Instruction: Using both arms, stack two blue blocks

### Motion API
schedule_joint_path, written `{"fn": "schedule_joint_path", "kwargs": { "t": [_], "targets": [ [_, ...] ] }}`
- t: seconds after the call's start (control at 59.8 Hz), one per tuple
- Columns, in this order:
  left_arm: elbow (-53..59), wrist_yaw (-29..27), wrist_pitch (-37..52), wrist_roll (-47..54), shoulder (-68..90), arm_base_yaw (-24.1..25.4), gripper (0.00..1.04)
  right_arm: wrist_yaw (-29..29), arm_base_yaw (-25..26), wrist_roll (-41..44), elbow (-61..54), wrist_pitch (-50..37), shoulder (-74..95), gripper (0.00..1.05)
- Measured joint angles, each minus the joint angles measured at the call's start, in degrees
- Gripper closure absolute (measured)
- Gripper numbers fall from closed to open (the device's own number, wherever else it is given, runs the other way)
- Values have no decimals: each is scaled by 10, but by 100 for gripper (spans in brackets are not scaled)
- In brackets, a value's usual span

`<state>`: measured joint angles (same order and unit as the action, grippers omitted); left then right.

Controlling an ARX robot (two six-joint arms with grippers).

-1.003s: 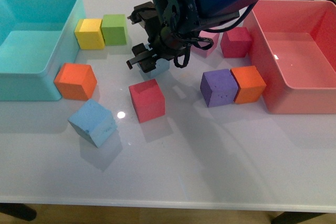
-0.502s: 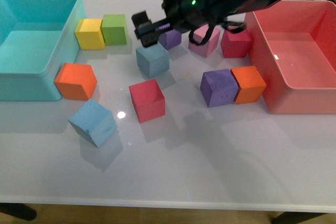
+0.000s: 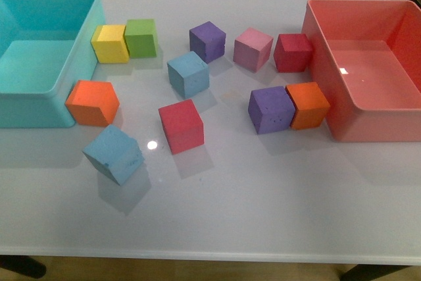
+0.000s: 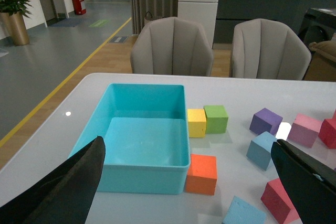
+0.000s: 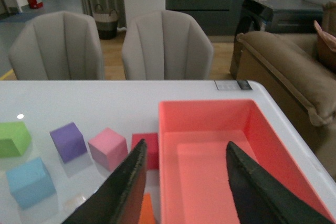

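showing, well apart on the counter [image 3: 276, 202], the near blue block [image 3: 114, 154] toward the left fingers [image 4: 68, 182] and the far blue block [image 3: 188, 74] nearer centre, likelier for the right fingers [image 5: 121, 187]; the left pair spread wide, the right about half open, both empty.

Note for your log: the left gripper [image 4: 187, 145] has its two dark fingers [image 4: 73, 182] at opposite edges of the left wrist view, jaws spread wide and gripping nothing. The right gripper [image 5: 186, 148] shows two dark tapered fingers [image 5: 123, 192], jaws parted by a narrower gap, likewise unloaded. Both wrists sit high, pointing about level.
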<state>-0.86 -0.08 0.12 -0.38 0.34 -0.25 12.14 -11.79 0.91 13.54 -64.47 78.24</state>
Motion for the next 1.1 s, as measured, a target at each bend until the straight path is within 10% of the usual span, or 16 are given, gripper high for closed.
{"fn": "schedule_joint_path", "kwargs": {
  "t": [0.217,1.103],
  "targets": [
    [0,1,0,0,0,0,9,-45,39,-3,-76,60,-129,103],
    [0,1,0,0,0,0,9,-121,116,-4,-127,400,-536,103]
  ]
}}
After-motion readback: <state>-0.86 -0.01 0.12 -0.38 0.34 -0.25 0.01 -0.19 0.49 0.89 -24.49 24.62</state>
